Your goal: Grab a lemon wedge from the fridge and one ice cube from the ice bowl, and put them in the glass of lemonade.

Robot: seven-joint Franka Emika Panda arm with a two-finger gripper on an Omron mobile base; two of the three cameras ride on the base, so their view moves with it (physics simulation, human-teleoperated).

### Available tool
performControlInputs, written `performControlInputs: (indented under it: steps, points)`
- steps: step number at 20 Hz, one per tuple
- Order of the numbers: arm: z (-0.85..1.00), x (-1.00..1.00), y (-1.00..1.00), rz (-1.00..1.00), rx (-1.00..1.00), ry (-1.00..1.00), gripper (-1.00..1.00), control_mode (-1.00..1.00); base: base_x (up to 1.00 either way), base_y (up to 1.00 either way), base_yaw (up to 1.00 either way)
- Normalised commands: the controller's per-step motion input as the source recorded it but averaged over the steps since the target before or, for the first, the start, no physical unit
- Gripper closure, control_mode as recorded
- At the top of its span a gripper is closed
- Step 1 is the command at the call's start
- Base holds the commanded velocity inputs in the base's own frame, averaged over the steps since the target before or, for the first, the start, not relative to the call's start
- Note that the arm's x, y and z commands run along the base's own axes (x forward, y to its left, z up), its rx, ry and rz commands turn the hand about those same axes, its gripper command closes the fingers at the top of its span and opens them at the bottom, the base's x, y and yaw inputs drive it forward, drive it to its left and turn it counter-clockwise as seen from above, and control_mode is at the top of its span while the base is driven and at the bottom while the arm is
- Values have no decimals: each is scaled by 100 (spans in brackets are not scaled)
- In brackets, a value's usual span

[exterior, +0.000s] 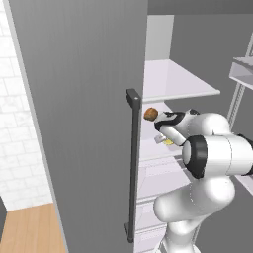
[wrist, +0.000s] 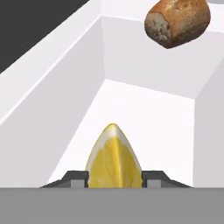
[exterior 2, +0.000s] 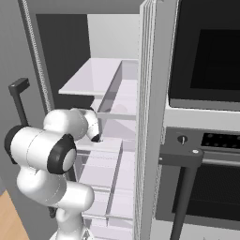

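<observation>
Your two-finger gripper (wrist: 114, 178) sits with its small dark fingertips (wrist: 77, 178) pressed against either flank of the tiny bright yellow lemon wedge (wrist: 113, 158), so you are pinching it: in the hand view the wedge fills the gap between the tips, its cut face towards the camera and its pointed end running straight away from the hand, along the gripper's own line. That is the relation to mind, because the long axis of the wedge lies in the direction you would pull back, not across it, so a straight retreat along the approach line looks like the cleanest way out. Around the wedge you have the white walls of a shelf compartment (wrist: 144, 57), close on both sides, and the small brown roundish lump (wrist: 177, 22) sits beyond the tip, well apart. From the left base view, the white arm reaches into the tall matte grey fridge (exterior: 79, 123), past its long dark bar handle (exterior: 132, 163), with the wedge showing just beside the wrist on a middle shelf. The fetching step seems half done; the ice cube and the glass are yet to come
</observation>
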Motion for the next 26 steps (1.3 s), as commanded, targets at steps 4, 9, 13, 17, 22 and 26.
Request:
performControlInputs:
  steps: [4, 9, 13, 17, 22, 26]
  points:
    - [64, -68, 0, -10, 0, 3, 100, -100, 0, 0, 0]
    - [99, -49, 0, -4, 0, 10, 100, -100, 0, 0, 0]
    - [94, -65, 0, -3, -1, 20, 100, -100, 0, 0, 0]
    - [91, -100, 0, -4, 0, 14, 100, -100, 0, 0, 0]
    - [87, -100, 0, -6, 0, 6, 100, -100, 0, 0, 0]
    - [72, -100, 6, -9, 0, 0, 100, -100, 0, 0, 0]
